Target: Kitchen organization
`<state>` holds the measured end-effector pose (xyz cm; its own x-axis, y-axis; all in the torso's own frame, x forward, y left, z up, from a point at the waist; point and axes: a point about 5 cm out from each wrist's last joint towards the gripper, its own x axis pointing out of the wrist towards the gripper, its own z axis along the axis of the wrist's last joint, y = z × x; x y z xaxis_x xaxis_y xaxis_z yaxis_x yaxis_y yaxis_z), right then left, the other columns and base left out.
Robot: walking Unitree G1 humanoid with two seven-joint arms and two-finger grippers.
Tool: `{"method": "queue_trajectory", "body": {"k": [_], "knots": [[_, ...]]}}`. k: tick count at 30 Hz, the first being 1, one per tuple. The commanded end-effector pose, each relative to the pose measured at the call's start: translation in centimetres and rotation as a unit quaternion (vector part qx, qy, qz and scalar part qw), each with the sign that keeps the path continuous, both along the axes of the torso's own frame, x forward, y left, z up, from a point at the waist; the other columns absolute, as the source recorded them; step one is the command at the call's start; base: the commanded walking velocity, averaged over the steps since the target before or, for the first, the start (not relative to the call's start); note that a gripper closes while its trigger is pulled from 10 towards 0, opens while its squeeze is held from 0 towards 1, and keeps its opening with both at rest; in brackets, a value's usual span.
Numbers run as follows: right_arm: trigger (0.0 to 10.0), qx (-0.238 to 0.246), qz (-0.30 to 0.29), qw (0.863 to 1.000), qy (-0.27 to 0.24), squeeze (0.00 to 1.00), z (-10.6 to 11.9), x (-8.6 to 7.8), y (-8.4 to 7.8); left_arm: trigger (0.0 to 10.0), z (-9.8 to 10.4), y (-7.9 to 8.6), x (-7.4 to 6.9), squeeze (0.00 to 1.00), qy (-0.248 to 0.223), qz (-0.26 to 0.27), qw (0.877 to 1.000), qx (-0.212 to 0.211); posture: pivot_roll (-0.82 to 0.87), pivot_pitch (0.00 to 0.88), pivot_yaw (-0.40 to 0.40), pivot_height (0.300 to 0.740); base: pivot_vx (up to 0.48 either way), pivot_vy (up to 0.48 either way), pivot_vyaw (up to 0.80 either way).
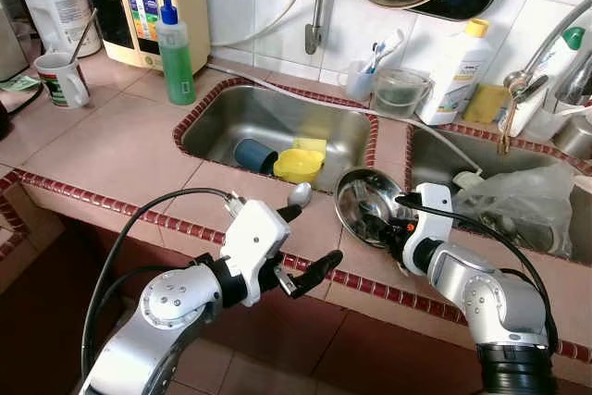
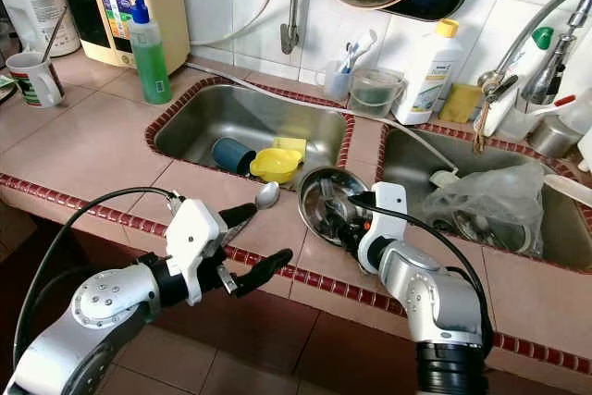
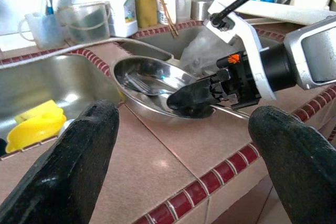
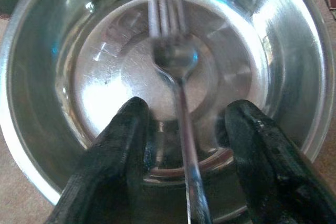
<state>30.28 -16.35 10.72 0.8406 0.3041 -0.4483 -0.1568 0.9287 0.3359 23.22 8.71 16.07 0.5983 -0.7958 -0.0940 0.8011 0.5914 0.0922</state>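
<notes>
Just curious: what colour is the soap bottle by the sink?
Green bottle, blue cap; left eye view.

A crumpled clear plastic bag (image 1: 523, 196) hides the right sink's contents; the steel fork's (image 4: 176, 72) handle runs off frame.

l arm: bent, reaching fwd
l gripper (image 1: 310, 240): fingers spread wide
r arm: bent, reaching inward
r gripper (image 4: 186, 145): fingers apart

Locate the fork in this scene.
The fork lies in the steel bowl on the counter strip between the two sinks, the right gripper open astride its handle.
</notes>
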Motion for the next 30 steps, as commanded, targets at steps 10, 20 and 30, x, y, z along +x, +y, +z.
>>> {"method": "queue_trajectory", "body": {"k": [10,20,30], "knots": [[0.0,0.01,-0.016,1.0,0.012,0.0,0.05,0.34,-0.4,10.0,0.89,-0.04,0.1,0.0,-0.014,-0.001,1.0,-0.005,0.11,0.0,-0.08,0.74,0.0,0.0,0.0],[0.0,0.015,-0.019,1.0,0.02,0.0,-0.08,0.36,-0.46,10.0,1.08,0.05,0.25,0.0,-0.02,0.001,1.0,-0.004,0.12,0.0,-0.082,0.74,0.0,0.0,0.0],[0.0,0.02,-0.019,0.999,0.02,0.0,-0.14,0.48,-0.42,10.0,1.18,0.14,0.34,0.0,-0.022,0.002,1.0,-0.003,0.12,0.0,-0.081,0.74,0.0,0.0,0.0]]}}
